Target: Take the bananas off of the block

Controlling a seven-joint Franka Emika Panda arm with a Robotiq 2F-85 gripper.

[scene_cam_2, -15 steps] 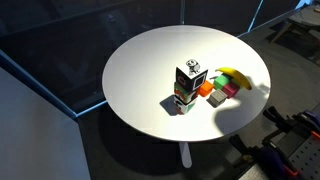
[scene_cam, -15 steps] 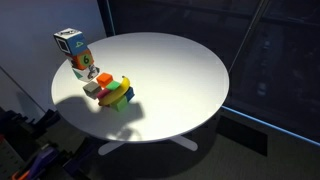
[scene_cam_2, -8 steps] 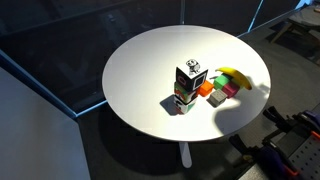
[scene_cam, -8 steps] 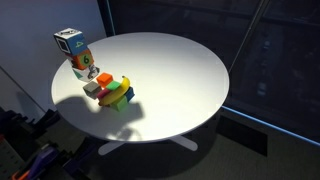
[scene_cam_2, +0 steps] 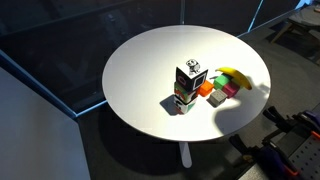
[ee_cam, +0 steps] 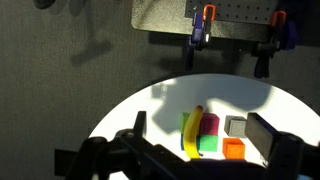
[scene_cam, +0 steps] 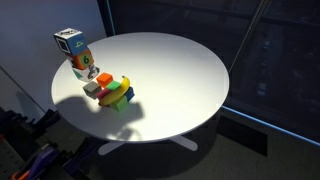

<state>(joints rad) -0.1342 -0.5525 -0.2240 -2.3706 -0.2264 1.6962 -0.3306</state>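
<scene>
The yellow banana lies on top of a cluster of coloured blocks point(ee_cam: 210, 125), green and magenta, with an orange block point(ee_cam: 234, 149) and a grey block point(ee_cam: 235, 125) beside them. The banana also shows in both exterior views point(scene_cam: 122, 88) point(scene_cam_2: 235, 75), near the edge of the round white table point(scene_cam: 175, 80). My gripper point(ee_cam: 203, 126) is open and empty, well above the banana, with its fingers on either side of the cluster in the wrist view. The gripper does not show in the exterior views.
A blue-white-orange stack of picture cubes point(scene_cam: 75, 54) stands upright next to the blocks and also shows in an exterior view point(scene_cam_2: 189, 83). Clamps point(ee_cam: 203, 22) and a panel hang beyond the table's near edge. The floor around is dark.
</scene>
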